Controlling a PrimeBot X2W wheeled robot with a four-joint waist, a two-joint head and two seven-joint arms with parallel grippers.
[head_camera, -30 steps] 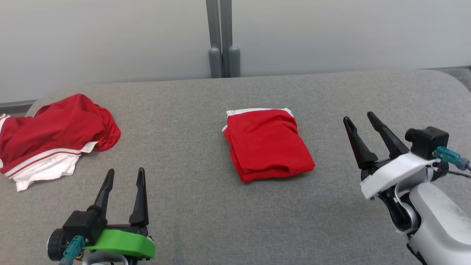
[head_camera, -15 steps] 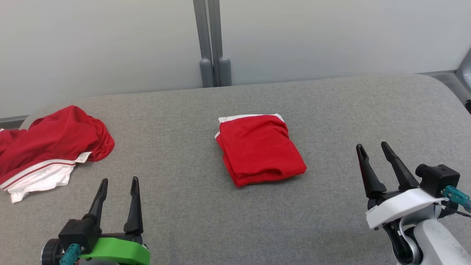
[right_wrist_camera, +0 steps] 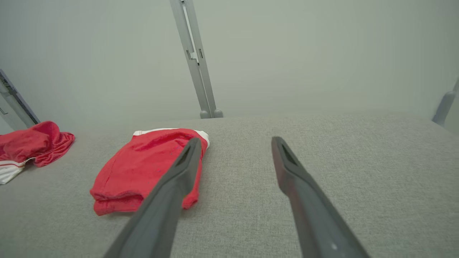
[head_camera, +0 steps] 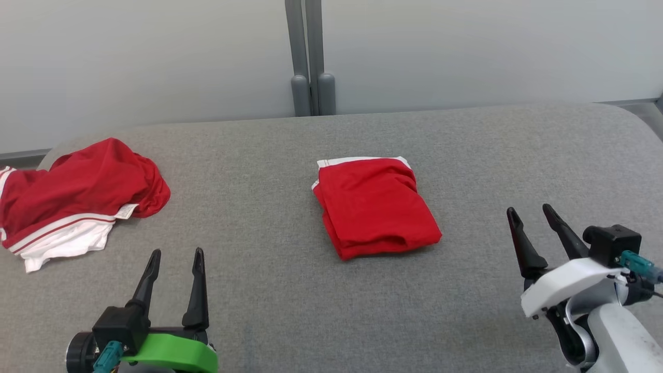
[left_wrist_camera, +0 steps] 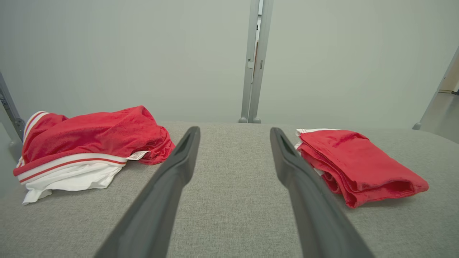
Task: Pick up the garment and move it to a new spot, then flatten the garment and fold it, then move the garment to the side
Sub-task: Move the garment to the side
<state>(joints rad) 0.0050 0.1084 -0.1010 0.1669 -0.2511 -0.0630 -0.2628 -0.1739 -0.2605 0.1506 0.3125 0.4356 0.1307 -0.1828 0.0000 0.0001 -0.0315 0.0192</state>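
Right gripper (head_camera: pixel 529 208) has drawn back toward me, away from the garment (head_camera: pixel 375 207); head camera wobbled.
I read both jaws wide open, empty; left gripper (head_camera: pixel 176 251) hovers low left. Folded garment lies centre of table (head_camera: pixel 259 171), untouched; crumpled cloth (head_camera: pixel 77 191) sits far left.

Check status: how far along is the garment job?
Done: the folded garment lies in a neat stack in the middle of the grey surface, so picking, flattening and folding look complete. In hand: nothing; the left gripper and right gripper hover open and empty, short of it. Left: moving the folded garment to the side. A crumpled garment at the far left is unfolded, possibly next.
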